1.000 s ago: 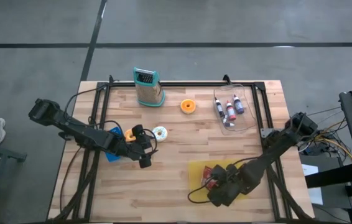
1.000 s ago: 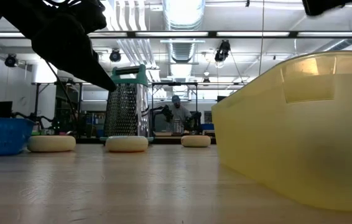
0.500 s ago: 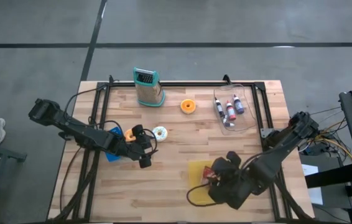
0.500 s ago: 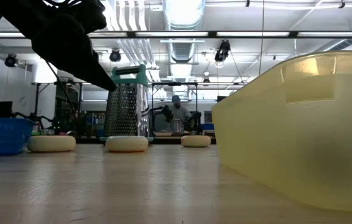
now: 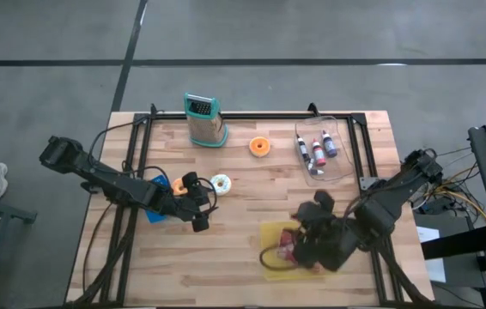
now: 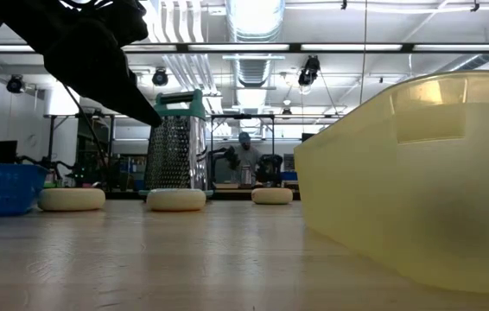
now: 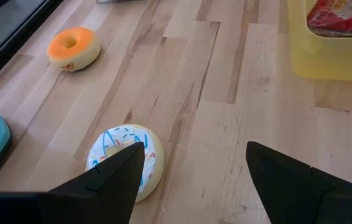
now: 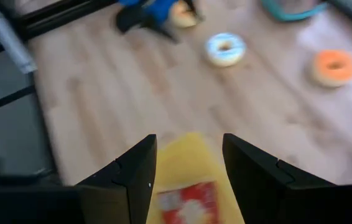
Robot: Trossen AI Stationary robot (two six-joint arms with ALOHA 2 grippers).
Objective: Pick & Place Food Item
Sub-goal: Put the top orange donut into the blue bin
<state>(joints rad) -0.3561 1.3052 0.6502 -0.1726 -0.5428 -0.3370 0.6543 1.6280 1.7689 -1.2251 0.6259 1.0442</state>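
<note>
The high camera looks straight down on my whole table [image 5: 226,266]. The low camera sits at tabletop level, close beside the yellow bin [image 6: 417,181], facing the room. Each wrist camera looks forward past my fingers. Both show the sprinkled donut [image 7: 124,158] [image 8: 226,48], just ahead of my left fingers.

The right claw [image 5: 299,249] hides most of the yellow bin [image 5: 270,233] and red packet [image 5: 287,250].
</note>
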